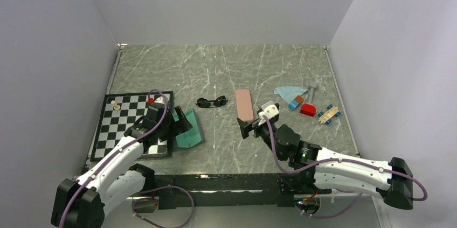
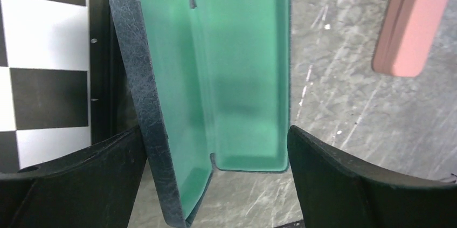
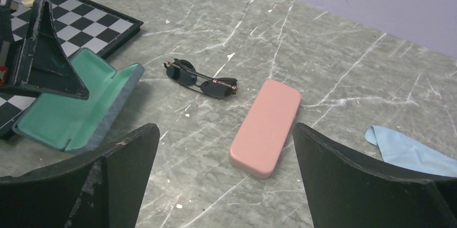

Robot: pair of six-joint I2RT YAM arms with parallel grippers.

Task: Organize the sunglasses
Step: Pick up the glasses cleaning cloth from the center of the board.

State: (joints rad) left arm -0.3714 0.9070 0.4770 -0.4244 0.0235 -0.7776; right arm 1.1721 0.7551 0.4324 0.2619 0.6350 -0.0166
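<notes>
Your left gripper (image 2: 215, 131) hangs over an open oblong spectacle case (image 2: 237, 77) with its fingers spread wide and nothing between them but the case's near end. Whether either finger touches the shell cannot be told. The case has a slate-blue, leather-grained outside and a smooth sea-green felt lining, and it lies open with one half tilted up. One long edge rests just beside a glossy black-and-white chessboard (image 1: 126, 123).

The sunglasses (image 3: 202, 81) sit on the grey, white-veined marble tabletop (image 1: 226, 71). This is a small pair with round dark lenses in a thin black wire frame. They lie between the open case and a closed, rounded salmon-pink case (image 3: 265, 128), clear of both. Reddish flecks near one hinge are too small to read.

Your right gripper (image 3: 224, 128) is also wide apart and holds nothing. Its matte black fingers frame the pink case from the near side without touching it. The pink shell looks smooth and faintly matte, and a seam runs along its side.

A soft light blue cloth (image 3: 401, 150) lies crumpled to the right of the pink case. Beyond it, toward the table's right edge, are a red toy shovel and a small blue block (image 1: 296, 102).
</notes>
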